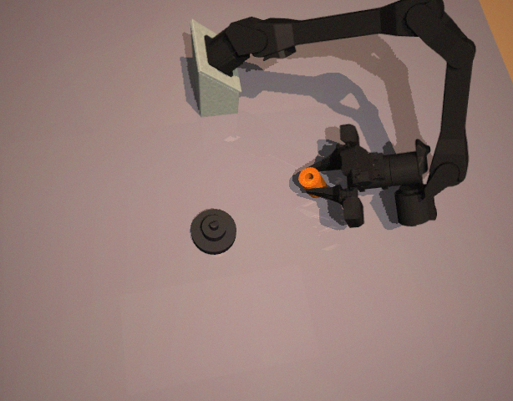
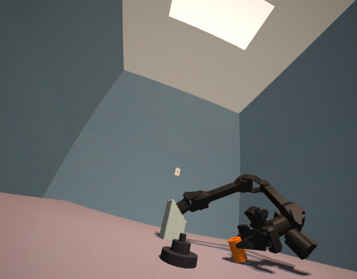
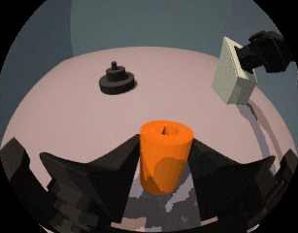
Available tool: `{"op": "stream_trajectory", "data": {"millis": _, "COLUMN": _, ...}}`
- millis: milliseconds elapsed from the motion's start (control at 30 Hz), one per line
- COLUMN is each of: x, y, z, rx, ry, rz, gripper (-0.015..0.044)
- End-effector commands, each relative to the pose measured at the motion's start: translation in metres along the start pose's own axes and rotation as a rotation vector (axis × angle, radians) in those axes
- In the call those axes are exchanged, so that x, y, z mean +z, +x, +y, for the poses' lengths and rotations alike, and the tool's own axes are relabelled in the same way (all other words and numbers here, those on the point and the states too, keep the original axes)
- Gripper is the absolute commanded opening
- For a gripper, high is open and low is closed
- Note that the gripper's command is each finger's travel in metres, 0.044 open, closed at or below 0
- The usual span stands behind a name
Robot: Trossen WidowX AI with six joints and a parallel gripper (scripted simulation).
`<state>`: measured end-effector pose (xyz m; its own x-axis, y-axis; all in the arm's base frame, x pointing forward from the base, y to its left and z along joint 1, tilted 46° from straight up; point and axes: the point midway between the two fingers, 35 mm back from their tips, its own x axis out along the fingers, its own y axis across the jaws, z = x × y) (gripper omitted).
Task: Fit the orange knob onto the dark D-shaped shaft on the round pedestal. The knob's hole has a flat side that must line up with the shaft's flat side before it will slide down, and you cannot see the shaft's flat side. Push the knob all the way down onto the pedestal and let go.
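The orange knob (image 1: pixel 312 180) (image 2: pixel 237 249) (image 3: pixel 164 155) is a short cylinder with a hole in its top end. My gripper (image 1: pixel 318 182) (image 2: pixel 241 243) (image 3: pixel 164 140) is shut on its sides and holds it nearly upright, close to the table. The dark round pedestal (image 1: pixel 213 233) (image 2: pixel 178 255) (image 3: pixel 116 82) stands apart, to the knob's left in the top view, with the small dark shaft (image 1: pixel 213 225) (image 2: pixel 182 236) (image 3: pixel 113 66) sticking up from its middle. The shaft's flat side does not show.
A pale green-grey wedge-shaped block (image 1: pixel 213 83) (image 2: pixel 172 221) (image 3: pixel 234 81) stands at the back, where the arm's base end meets it. The arm loops over the right side of the table. An orange strip (image 1: pixel 507 30) shows beyond the table's far right edge.
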<state>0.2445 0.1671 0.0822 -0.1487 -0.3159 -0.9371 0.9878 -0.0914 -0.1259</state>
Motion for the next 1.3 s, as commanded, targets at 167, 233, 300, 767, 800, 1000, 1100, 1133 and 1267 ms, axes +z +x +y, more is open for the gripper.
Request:
{"op": "stream_trajectory", "data": {"millis": 167, "x": 0.0, "y": 0.0, "z": 0.0, "rx": 0.0, "ry": 0.0, "rz": 0.0, "gripper": 0.026}}
{"op": "stream_trajectory", "data": {"millis": 233, "x": 0.0, "y": 0.0, "z": 0.0, "rx": 0.0, "ry": 0.0, "rz": 0.0, "gripper": 0.026}}
{"op": "stream_trajectory", "data": {"millis": 300, "x": 0.0, "y": 0.0, "z": 0.0, "rx": 0.0, "ry": 0.0, "rz": 0.0, "gripper": 0.026}}
{"op": "stream_trajectory", "data": {"millis": 767, "x": 0.0, "y": 0.0, "z": 0.0, "rx": 0.0, "ry": 0.0, "rz": 0.0, "gripper": 0.026}}
{"op": "stream_trajectory", "data": {"millis": 800, "x": 0.0, "y": 0.0, "z": 0.0, "rx": 0.0, "ry": 0.0, "rz": 0.0, "gripper": 0.026}}
{"op": "stream_trajectory", "data": {"millis": 1000, "x": 0.0, "y": 0.0, "z": 0.0, "rx": 0.0, "ry": 0.0, "rz": 0.0, "gripper": 0.0365}}
{"op": "stream_trajectory", "data": {"millis": 1100, "x": 0.0, "y": 0.0, "z": 0.0, "rx": 0.0, "ry": 0.0, "rz": 0.0, "gripper": 0.044}}
{"op": "stream_trajectory", "data": {"millis": 1133, "x": 0.0, "y": 0.0, "z": 0.0, "rx": 0.0, "ry": 0.0, "rz": 0.0, "gripper": 0.044}}
{"op": "stream_trajectory", "data": {"millis": 1267, "x": 0.0, "y": 0.0, "z": 0.0, "rx": 0.0, "ry": 0.0, "rz": 0.0, "gripper": 0.044}}
